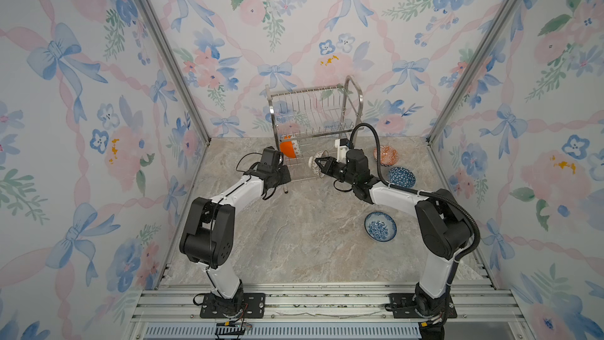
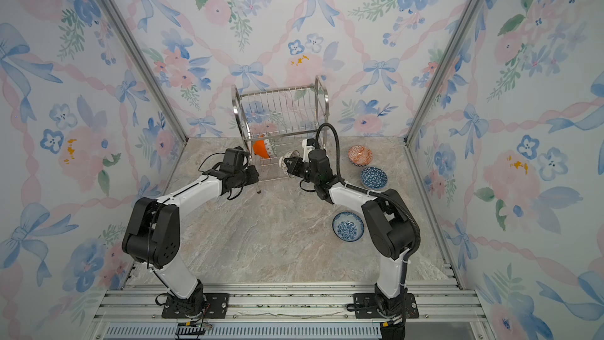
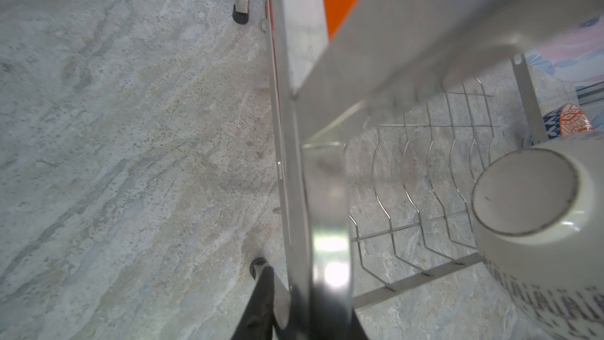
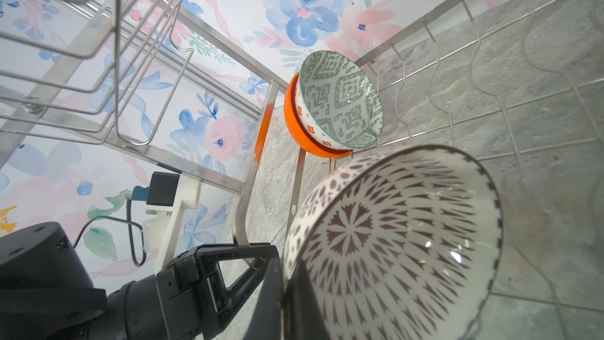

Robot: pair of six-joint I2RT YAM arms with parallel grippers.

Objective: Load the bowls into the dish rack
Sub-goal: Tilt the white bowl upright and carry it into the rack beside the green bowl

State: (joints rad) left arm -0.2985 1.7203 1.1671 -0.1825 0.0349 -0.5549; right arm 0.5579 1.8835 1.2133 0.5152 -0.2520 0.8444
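Steadying the rack while a third bowl goes in looks like the step in hand.

In both top views the dish rack [image 1: 313, 109] stands at upper middle, against the back wall. The left gripper [image 1: 283, 176] sits at its lower left corner. The right gripper [image 1: 323, 167], fully closed on the rim of the lattice bowl [image 1: 315, 162], holds it on edge over the lower shelf. The orange bowl [image 1: 287, 151] and green-white bowl [image 1: 296, 148] already stand at that shelf's left end. On the table [image 1: 294, 240] at right lie the orange-red patterned bowl [image 1: 386, 155], the dark-blue triangle bowl [image 1: 402, 177] and, lower, the blue floral bowl [image 1: 380, 226].

In the left wrist view the rack's side frame [image 3: 327, 224] runs down the middle to the bottom edge, between dark fingers [image 3: 261, 302]. The jaws look clamped on it. The lattice bowl's foot [image 3: 523, 191] fills the lower right, above the shelf wires [image 3: 425, 191]; whether it touches them I cannot tell.

In the right wrist view the lattice bowl [image 4: 392, 240] fills the lower right and the nested pair sits at upper middle, with free wire slots between them. My advice:
- Hold the bowl on edge, facing as the others do.
- Lower its rim into a slot just beside the green-white bowl without knocking it.
- Open the jaws only once the wires bear it.
- Leave the left clamp on so the rack cannot skid.
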